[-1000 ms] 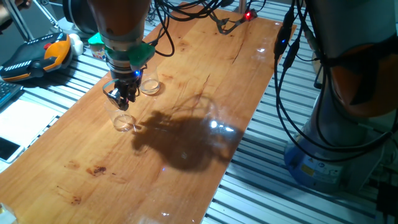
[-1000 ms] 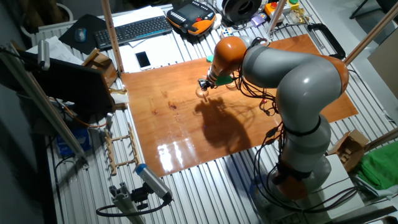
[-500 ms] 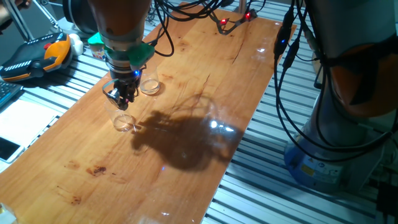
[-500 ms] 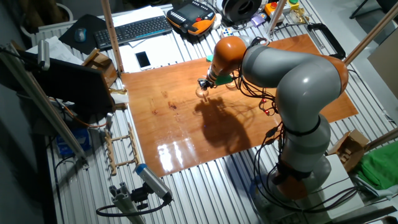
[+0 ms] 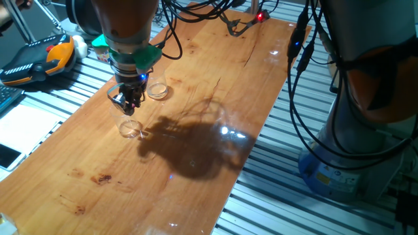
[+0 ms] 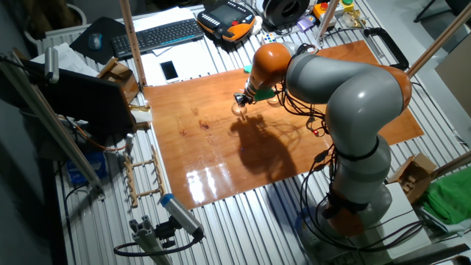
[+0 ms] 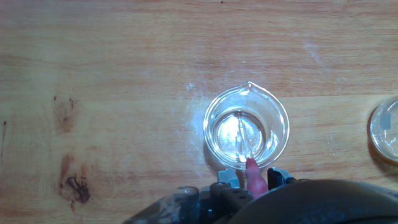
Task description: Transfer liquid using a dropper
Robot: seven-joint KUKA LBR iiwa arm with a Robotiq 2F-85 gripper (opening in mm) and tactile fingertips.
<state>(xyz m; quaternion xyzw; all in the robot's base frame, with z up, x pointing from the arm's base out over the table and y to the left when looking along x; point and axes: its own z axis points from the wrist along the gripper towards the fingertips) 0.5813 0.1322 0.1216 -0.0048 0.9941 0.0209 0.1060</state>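
Note:
My gripper (image 5: 128, 104) hangs straight above a small clear cup (image 5: 130, 128) near the left edge of the wooden table. In the hand view the gripper (image 7: 254, 182) is shut on the dropper (image 7: 253, 175), gripping its magenta end. The dropper's thin clear tube points down into the cup (image 7: 246, 91). A shallow layer of clear liquid (image 7: 264, 134) glints at the cup's bottom. A second clear cup (image 5: 157, 90) stands just behind, and it shows at the right edge of the hand view (image 7: 385, 129). In the other fixed view the gripper (image 6: 241, 101) is small and the dropper cannot be made out.
The table's left edge (image 5: 62, 124) runs close beside the cups. An orange and black pendant (image 5: 39, 59) lies off the table to the left. Cables (image 5: 228, 23) lie at the far end. The arm's base (image 6: 357, 199) stands beside the table.

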